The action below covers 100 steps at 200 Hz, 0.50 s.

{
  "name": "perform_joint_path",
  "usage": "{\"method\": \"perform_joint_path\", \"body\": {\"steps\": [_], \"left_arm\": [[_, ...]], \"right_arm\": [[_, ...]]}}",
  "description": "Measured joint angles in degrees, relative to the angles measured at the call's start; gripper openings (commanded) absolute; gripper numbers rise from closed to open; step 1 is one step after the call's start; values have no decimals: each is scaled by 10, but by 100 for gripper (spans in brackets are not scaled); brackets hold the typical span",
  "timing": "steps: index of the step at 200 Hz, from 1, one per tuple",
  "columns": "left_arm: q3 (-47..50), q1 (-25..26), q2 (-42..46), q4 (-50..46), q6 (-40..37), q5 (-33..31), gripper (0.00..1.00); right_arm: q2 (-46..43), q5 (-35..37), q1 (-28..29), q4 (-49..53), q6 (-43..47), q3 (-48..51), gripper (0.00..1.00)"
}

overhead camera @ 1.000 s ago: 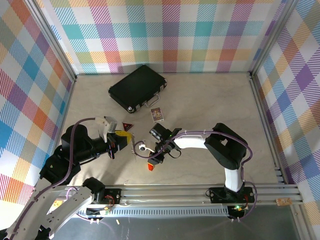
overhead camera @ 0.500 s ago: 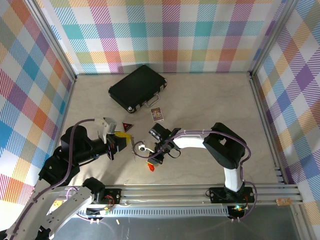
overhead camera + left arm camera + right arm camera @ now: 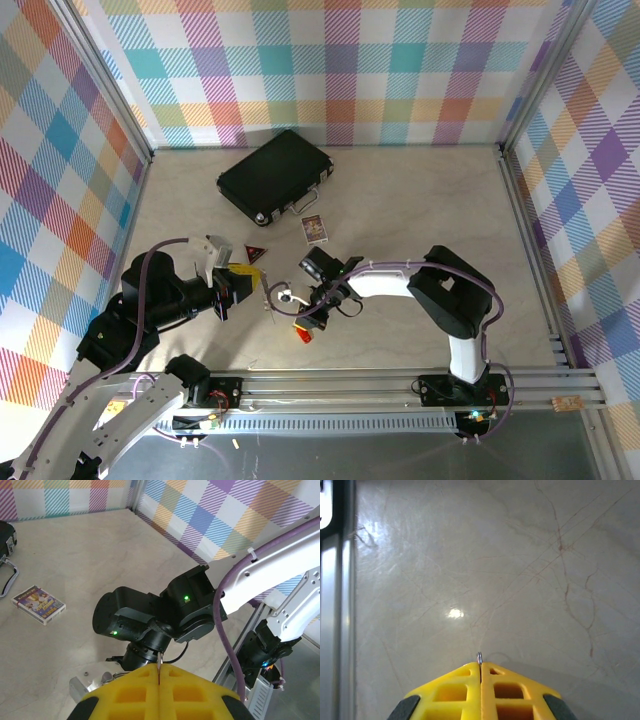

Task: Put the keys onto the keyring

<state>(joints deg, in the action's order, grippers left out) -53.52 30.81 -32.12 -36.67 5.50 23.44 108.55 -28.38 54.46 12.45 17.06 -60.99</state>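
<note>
Left fingers still pinch the keyring (image 3: 280,295) and right fingers have just closed on it, red key (image 3: 303,334) still loose on the tabletop (image 3: 420,210), lower middle.

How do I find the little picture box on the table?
Find the black case at the back of the table. Just in front of its right corner lies the little box. It is a flat rectangle with a colourful picture, unlike the dark red triangle nearby.
</note>
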Motion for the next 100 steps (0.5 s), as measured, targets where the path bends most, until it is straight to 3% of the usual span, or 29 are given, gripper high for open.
{"method": "perform_joint_path", "body": {"steps": [68, 100], "left_arm": [[0, 0, 0, -7, -4, -1, 0], [0, 0, 0, -3, -9, 6, 0]], "right_arm": [[-97, -61, -74, -79, -92, 85, 0], [-174, -62, -76, -104, -122, 117, 0]]}}
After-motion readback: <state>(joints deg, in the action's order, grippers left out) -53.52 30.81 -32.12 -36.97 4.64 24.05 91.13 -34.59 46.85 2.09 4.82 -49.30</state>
